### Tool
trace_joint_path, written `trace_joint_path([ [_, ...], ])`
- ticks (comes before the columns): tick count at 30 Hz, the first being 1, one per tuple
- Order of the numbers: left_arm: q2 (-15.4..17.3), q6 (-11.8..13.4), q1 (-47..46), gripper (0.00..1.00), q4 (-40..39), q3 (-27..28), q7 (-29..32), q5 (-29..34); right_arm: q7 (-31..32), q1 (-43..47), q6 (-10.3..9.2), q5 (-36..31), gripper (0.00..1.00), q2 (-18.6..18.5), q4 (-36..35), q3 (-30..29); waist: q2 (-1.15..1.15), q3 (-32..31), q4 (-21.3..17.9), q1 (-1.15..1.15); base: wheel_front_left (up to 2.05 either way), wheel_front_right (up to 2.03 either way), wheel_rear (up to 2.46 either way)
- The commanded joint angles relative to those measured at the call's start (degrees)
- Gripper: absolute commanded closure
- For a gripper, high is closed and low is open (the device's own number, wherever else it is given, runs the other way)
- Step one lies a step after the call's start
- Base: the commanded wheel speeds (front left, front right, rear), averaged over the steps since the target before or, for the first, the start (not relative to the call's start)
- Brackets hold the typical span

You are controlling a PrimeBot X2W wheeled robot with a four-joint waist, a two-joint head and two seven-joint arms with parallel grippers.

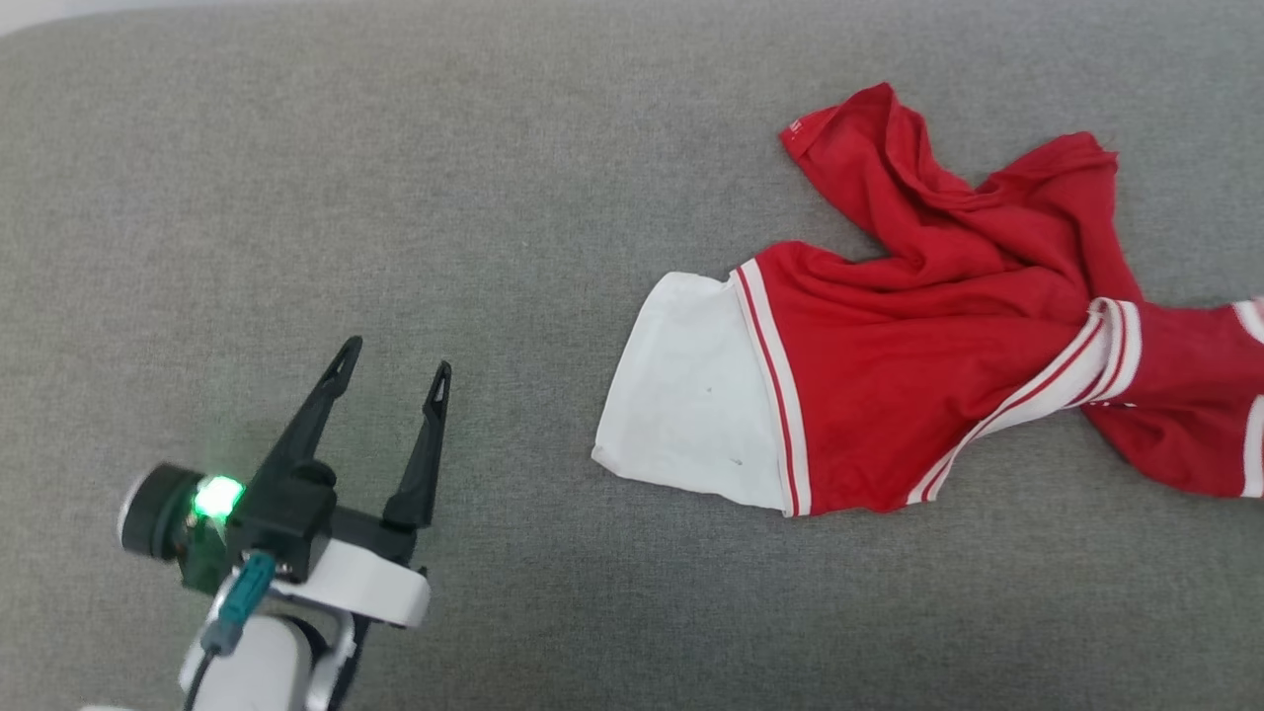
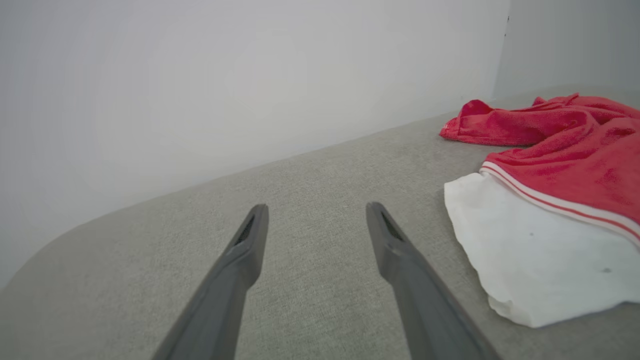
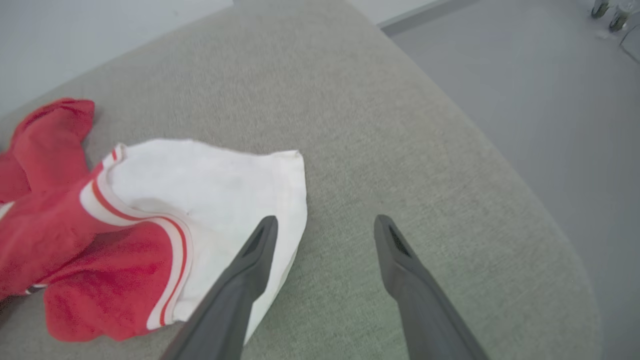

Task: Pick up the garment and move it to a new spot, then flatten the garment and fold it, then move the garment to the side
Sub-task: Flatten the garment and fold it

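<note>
Left gripper (image 1: pixel 397 357): two long dark tapered fingers, spread wide in a V. It sits at the lower left of the head view, tips pointing up and leaning slightly right. Fingers mount on a black block with a lit green light (image 1: pixel 217 496). A dark round camera barrel (image 1: pixel 153 512) sticks out to the block's left. Below is a white wrist shell (image 1: pixel 370 583), and a teal cable plug (image 1: pixel 242 590) runs down to the pale forearm (image 1: pixel 247 671). In the left wrist view the jaws are parted, held low and near level, gripping nothing. Right gripper (image 3: pixel 326 220), right wrist view: two dark fingers parted wide, nothing clamped, slanting downward.
</note>
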Motion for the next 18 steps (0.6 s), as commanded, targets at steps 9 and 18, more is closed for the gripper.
trace_joint_path([
  [9,19.5,-1.4,-13.0,0.0,0.3,-22.6,11.1,-10.8,-7.4,0.1,-0.02,-2.0,0.0,1.8,-7.9,-0.9,0.0,-3.8,-3.1,0.0,0.0,0.0,0.0],
  [18,29.9,-1.3,-31.5,0.0,-2.8,-54.5,31.4,-33.8,-6.3,-1.1,-0.02,-3.0,0.0,3.2,-13.7,5.8,0.0,-3.9,-7.8,0.0,0.0,0.0,0.0],
])
